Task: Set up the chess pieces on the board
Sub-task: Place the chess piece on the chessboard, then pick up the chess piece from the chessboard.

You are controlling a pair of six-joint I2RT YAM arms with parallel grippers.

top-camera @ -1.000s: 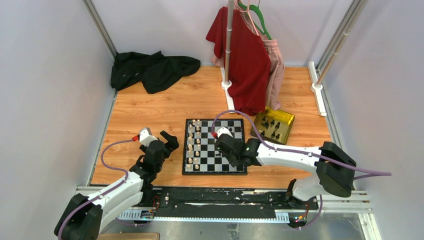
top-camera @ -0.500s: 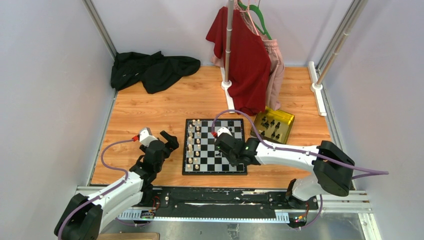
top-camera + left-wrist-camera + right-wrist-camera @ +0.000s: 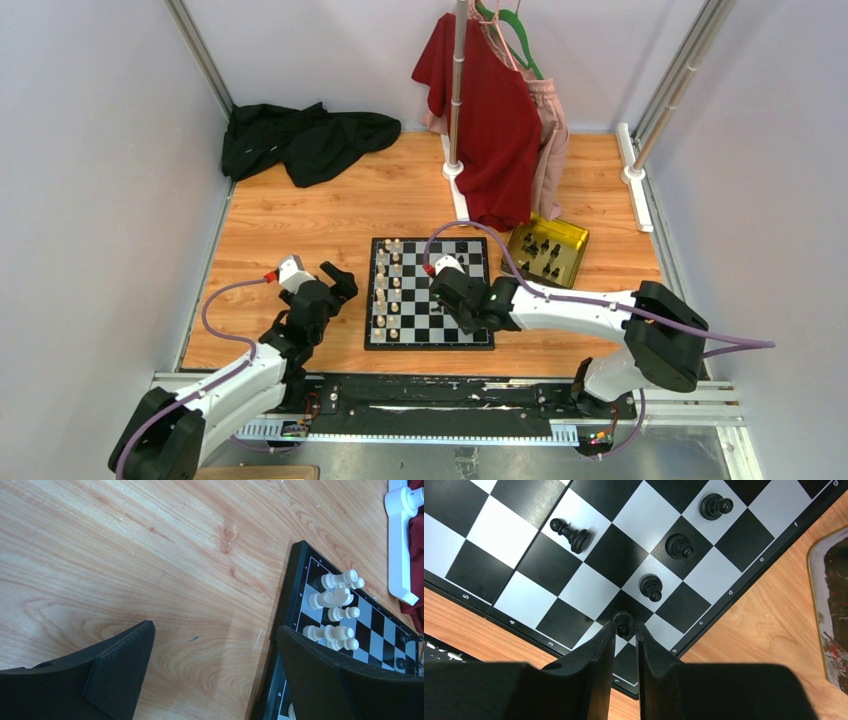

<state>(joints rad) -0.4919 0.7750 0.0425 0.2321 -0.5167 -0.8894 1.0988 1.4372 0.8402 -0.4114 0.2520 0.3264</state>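
Motion over the last second is slight: the right claw (image 3: 625, 630) has sunk a little over the chessboard (image 3: 428, 345), while the left arm has not stirred. From the right wrist, the right claw's fingers are opening at a black pawn (image 3: 623, 621). It sits in the second row in from the board's lettered border, in line with three other black pawns (image 3: 651, 587) running diagonally away. One more black piece (image 3: 571, 534) stands apart, nearer mid-board. Whether the pawn's base touches its square I cannot tell. That small descent reads as a final alignment, so I judge the pawn is being placed rather than carried further. The left claw (image 3: 215, 630) hangs released, fingers wide, over the wooden surface (image 3: 125, 555) just beside the board's left edge. There the cream-white pieces (image 3: 335, 615) already stand in two columns. More black pieces wait in the gold tray (image 3: 572, 232), so the black side looks far from done.
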